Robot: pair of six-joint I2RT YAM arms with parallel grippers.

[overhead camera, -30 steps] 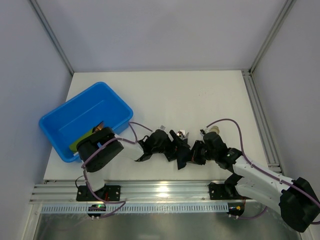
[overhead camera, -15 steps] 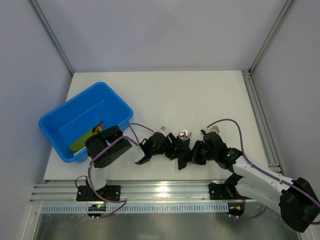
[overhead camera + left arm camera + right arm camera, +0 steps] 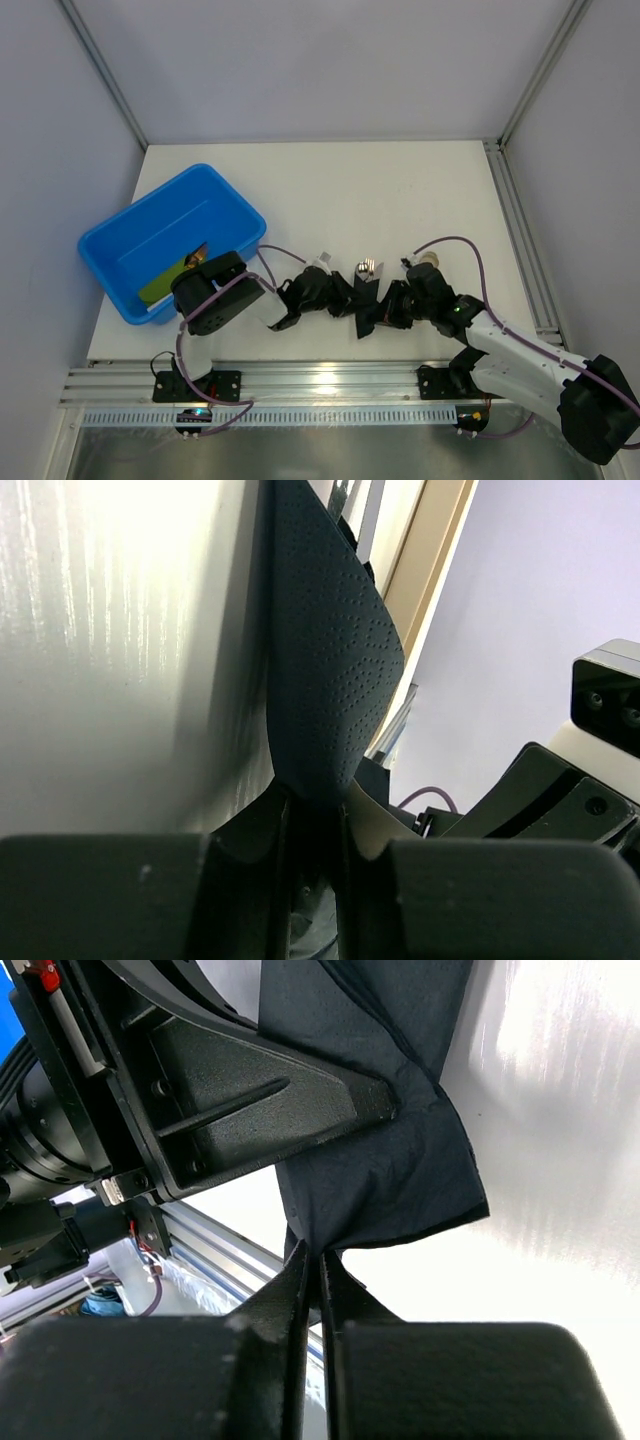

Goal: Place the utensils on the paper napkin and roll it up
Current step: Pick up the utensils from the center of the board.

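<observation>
Most of the utensils (image 3: 366, 268) hide under the paper napkin (image 3: 358, 308) and my wrists; only their shiny ends poke out on the far side. My left gripper (image 3: 312, 845) is pinched on a raised fold of the paper napkin, my right gripper (image 3: 311, 1270) nipped tight on one corner. Both crowd together by the table's (image 3: 400, 190) near edge; the blue tub (image 3: 165, 235) sits left

left tool (image 3: 312, 815) pinched nearly closed | right tool (image 3: 312, 1265) clamped | tips facing
</observation>
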